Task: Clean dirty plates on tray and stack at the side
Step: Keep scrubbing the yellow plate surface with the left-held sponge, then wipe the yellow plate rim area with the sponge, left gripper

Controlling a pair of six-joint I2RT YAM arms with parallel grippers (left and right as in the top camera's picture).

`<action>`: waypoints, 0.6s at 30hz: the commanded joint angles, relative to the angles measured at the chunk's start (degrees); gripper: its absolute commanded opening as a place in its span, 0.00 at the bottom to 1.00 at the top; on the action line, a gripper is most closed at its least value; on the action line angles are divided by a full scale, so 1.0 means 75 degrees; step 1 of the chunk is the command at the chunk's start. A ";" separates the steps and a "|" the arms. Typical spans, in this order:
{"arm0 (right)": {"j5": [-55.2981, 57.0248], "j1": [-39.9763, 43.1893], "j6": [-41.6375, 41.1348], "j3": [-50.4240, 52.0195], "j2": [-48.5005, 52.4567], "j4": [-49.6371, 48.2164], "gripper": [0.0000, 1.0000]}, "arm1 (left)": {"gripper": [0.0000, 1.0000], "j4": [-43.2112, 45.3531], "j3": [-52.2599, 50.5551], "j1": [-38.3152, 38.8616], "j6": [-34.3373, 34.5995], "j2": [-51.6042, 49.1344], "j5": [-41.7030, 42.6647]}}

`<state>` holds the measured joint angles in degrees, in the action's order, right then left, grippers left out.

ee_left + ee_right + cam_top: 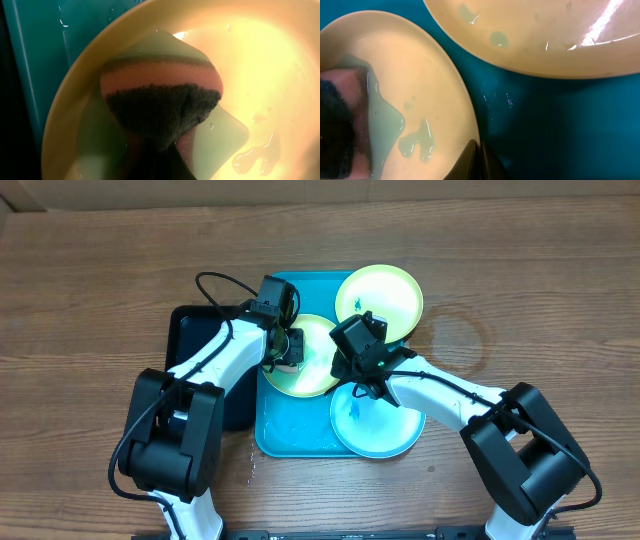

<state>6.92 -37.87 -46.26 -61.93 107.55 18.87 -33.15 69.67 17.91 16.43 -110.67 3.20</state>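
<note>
Overhead: the left gripper (284,354) is lowered onto a yellow-green plate (318,378) by the left edge of the tray (290,442). Left wrist: it pinches a sponge (160,100), best pressed flat and swept across the wet centre. Right wrist: the right gripper (476,159), fingertips pressed together, appears to clamp that plate's rim. No writing is readable.

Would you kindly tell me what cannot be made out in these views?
- Right wrist: the right gripper is cut off by the bottom edge; its hold on the middle plate is unclear.
- Left wrist: the sponge hides the plate beneath.
- Overhead: smudges on the light-blue plate are too small.
</note>
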 commanded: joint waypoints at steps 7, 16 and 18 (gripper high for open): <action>-0.0076 0.0000 0.0029 -0.0070 0.0029 -0.0099 0.04 | 0.04 -0.0119 -0.0388 0.0067 0.0160 -0.0329 0.0376; -0.0079 0.0000 0.0026 -0.0020 0.0079 -0.0140 0.04 | 0.04 -0.0119 -0.0388 0.0067 0.0160 -0.0329 0.0376; -0.0079 0.0000 0.0029 -0.0020 0.0079 -0.0160 0.04 | 0.04 -0.0117 -0.0388 0.0067 0.0160 -0.0329 0.0376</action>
<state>6.92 -37.85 -46.28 -61.93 107.55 18.63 -33.17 69.67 17.91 16.60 -110.67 3.22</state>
